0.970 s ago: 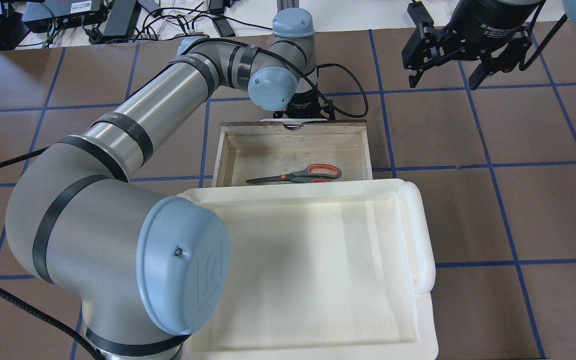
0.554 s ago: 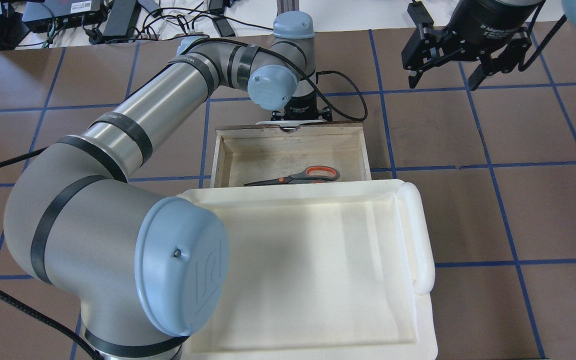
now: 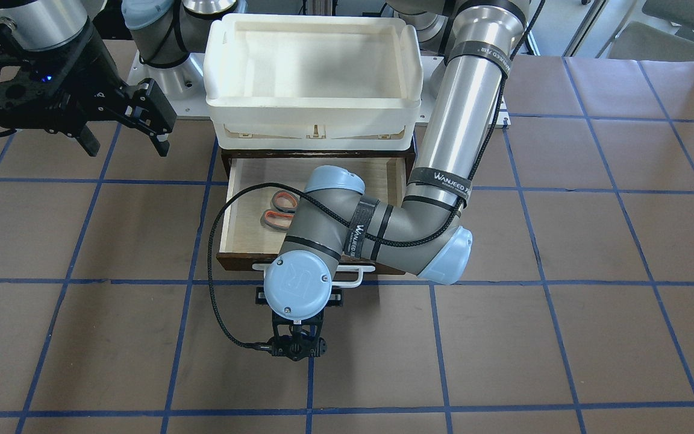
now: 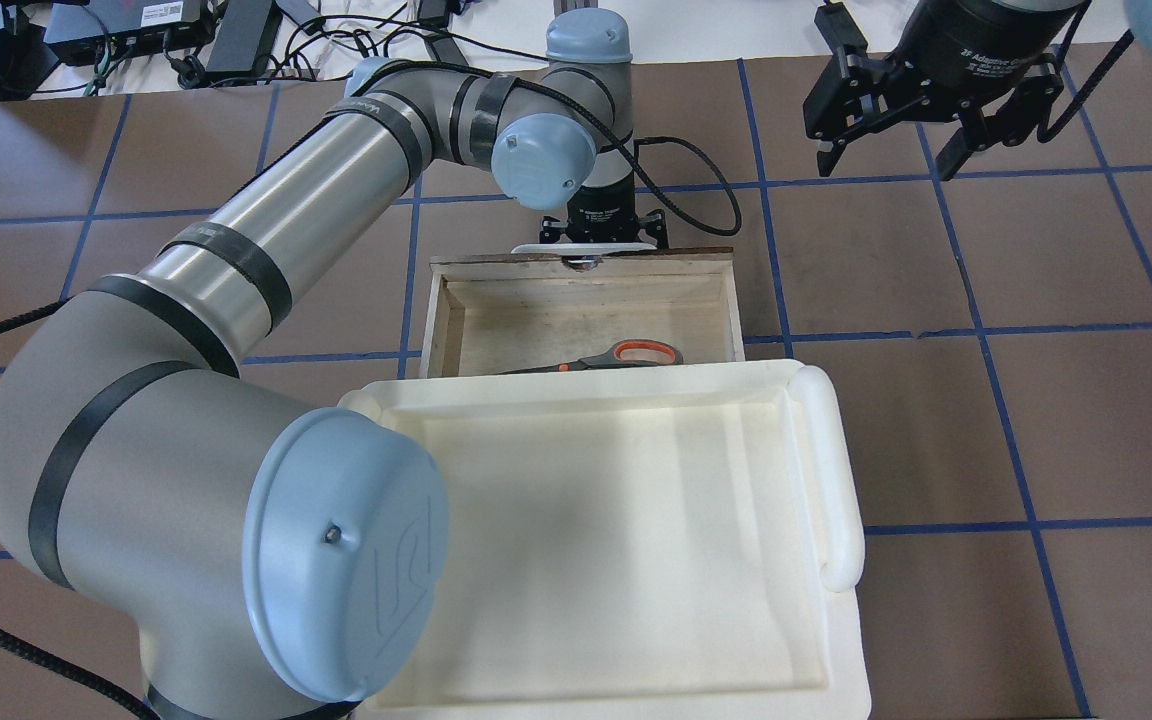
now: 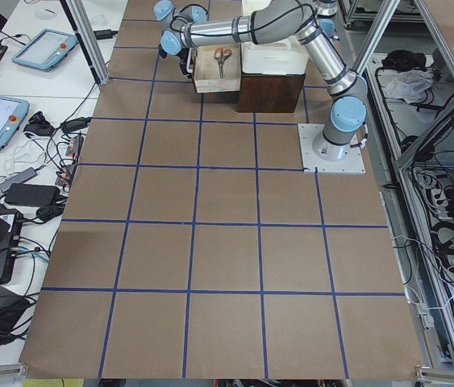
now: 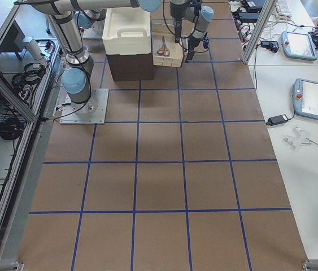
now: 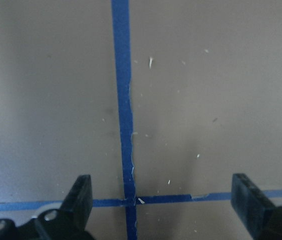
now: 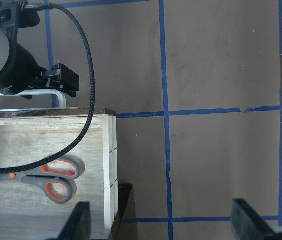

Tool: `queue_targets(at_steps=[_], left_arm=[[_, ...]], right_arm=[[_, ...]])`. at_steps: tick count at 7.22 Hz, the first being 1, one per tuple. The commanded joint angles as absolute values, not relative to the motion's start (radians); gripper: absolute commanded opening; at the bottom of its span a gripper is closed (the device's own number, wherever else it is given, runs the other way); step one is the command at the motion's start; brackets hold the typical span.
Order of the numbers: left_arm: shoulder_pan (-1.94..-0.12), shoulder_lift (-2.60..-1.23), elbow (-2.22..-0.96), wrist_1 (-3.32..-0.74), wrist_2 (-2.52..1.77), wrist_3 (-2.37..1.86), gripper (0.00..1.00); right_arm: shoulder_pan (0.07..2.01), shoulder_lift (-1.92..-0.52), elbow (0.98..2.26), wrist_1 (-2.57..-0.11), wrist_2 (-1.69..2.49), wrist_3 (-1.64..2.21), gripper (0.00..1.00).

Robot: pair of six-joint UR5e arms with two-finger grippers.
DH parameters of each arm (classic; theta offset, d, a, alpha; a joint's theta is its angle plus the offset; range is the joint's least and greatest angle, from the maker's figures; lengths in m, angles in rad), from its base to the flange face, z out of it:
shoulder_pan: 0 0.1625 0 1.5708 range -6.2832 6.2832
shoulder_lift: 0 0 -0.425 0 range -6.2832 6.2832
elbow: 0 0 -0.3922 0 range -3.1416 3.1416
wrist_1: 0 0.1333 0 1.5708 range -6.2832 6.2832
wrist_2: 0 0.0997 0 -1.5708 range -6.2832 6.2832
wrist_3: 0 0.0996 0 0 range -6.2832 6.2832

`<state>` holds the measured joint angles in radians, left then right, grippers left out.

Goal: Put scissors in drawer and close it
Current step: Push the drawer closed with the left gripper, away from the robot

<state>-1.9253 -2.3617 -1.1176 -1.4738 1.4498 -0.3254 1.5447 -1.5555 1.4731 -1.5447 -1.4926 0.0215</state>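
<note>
The drawer [image 4: 496, 320] stands partly open under the white tray, with its plywood floor showing [image 3: 244, 223]. The scissors [image 4: 626, 355] lie inside it, their blades partly under the tray rim. They also show in the front view [image 3: 276, 211] and the right wrist view [image 8: 50, 180]. My left gripper [image 7: 161, 200] points down at the table just outside the drawer's dark front, by the white bar handle [image 3: 356, 281]. Its fingers are wide apart and empty. My right gripper [image 4: 891, 155] hangs open and empty above the table, off to the drawer's side.
The white plastic tray [image 4: 826, 450] sits on the dark cabinet that holds the drawer. My left arm's forearm [image 3: 455, 120] and elbow reach over the drawer. A black cable [image 3: 217, 301] loops beside the drawer front. Brown table with blue tape lines lies all around.
The drawer has slid a little further in under the tray, hiding more of the scissors. My left gripper moved with the drawer front. My right gripper stayed put.
</note>
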Motion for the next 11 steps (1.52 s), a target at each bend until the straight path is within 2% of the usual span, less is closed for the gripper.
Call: queue_targets(at_steps=[1,9,11], left_arm=[[-1.934,-2.326,-1.129,-1.488,1.430,-0.340,1.00],[-1.957,-2.195,-1.278,-1.522,1.437,-0.331,1.00],[-1.982,-2.146,-1.383,-1.523,1.443,-0.339,1.00]], right_arm=[[1.545,-1.554,1.474,-1.545,-1.493,0.021,1.00],[1.545,-1.555,1.479,-1.545,-1.493,0.020,1.00],[1.545,-1.555,1.479,-1.545,-1.493,0.020,1.00]])
